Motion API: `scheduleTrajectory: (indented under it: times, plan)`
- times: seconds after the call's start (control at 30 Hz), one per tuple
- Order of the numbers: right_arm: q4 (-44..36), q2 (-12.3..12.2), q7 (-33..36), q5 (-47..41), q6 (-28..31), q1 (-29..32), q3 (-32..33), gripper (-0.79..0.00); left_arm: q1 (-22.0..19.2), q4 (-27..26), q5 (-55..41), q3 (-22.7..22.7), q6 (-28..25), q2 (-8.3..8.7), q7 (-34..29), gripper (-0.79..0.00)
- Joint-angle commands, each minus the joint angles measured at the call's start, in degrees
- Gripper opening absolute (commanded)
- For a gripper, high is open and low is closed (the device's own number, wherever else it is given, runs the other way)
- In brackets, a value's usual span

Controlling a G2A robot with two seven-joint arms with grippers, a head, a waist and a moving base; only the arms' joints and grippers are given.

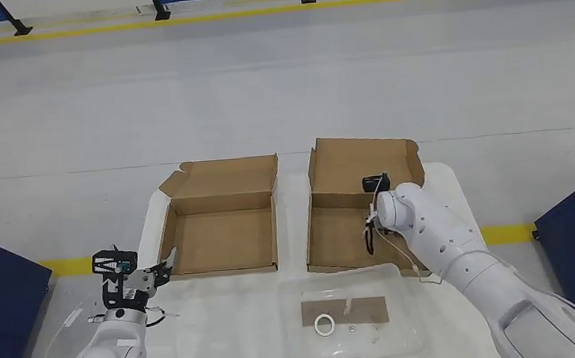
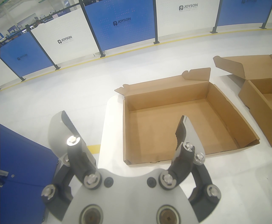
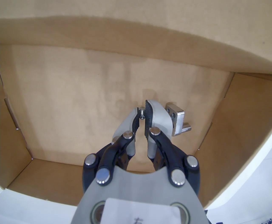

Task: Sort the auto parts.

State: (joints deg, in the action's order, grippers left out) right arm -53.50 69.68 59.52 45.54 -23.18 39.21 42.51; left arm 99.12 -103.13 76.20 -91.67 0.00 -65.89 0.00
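Hovering in the right box [image 3: 63,89], right gripper [image 3: 143,110] pinches what looks like a small bolt [image 3: 141,116]; next, let go.

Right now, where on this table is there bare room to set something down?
The left box is bare, wall to wall. The right box is mostly bare, but crowded where the right gripper holds a small screw beside the metal bracket. The clear tray holds a white ring.
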Motion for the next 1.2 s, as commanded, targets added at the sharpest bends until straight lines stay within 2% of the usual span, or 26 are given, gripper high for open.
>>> scheduleTrajectory:
  times: [0.0, 0.2, 0.23, 0.3, 0.33, 0.6, 1.0, 1.1, 1.17]
  plan:
    - [-0.6, -0.1, 0.0, 0.3, 0.1, 0.2, 0.4, -0.508, 0.0, 0.0, 0.0, 0.0, 0.0, 0.00, 0.0, 0.000]
    - [-5.1, -0.9, 0.7, 1.8, 0.1, 1.9, 2.5, -0.422, 0.0, 0.0, 0.0, 0.0, 0.0, 0.00, 0.0, 0.000]
    - [-6.4, -1.1, 0.9, 2.1, 0.2, 2.4, 3.0, -0.363, 0.0, 0.0, 0.0, 0.0, 0.0, 0.00, 0.0, 0.000]
    - [-9.1, -1.7, 1.3, 2.8, 0.5, 3.6, 4.3, -0.049, 0.0, 0.0, 0.0, 0.0, 0.0, 0.00, 0.0, 0.000]
    - [-10.8, -2.1, 1.6, 3.3, 0.4, 4.3, 5.1, 0.000, 0.0, 0.0, 0.0, 0.0, 0.0, 0.00, 0.0, 0.000]
    - [-28.7, -6.1, 7.0, 7.7, 3.2, 13.6, 14.2, 0.000, 0.0, 0.0, 0.0, 0.0, 0.0, 0.00, 0.0, 0.000]
    - [-29.7, -6.3, 7.0, 7.7, 3.8, 14.1, 14.6, 0.000, 0.0, 0.0, 0.0, 0.0, 0.0, 0.00, 0.0, 0.000]
    - [-34.1, -6.6, 6.5, 5.3, 7.3, 15.7, 16.5, 0.000, 0.0, 0.0, 0.0, 0.0, 0.0, 0.00, 0.0, 0.000]
    - [-37.6, -7.4, 7.8, 6.8, 9.6, 17.2, 18.3, 0.000, 0.0, 0.0, 0.0, 0.0, 0.0, 0.00, 0.0, 0.000]
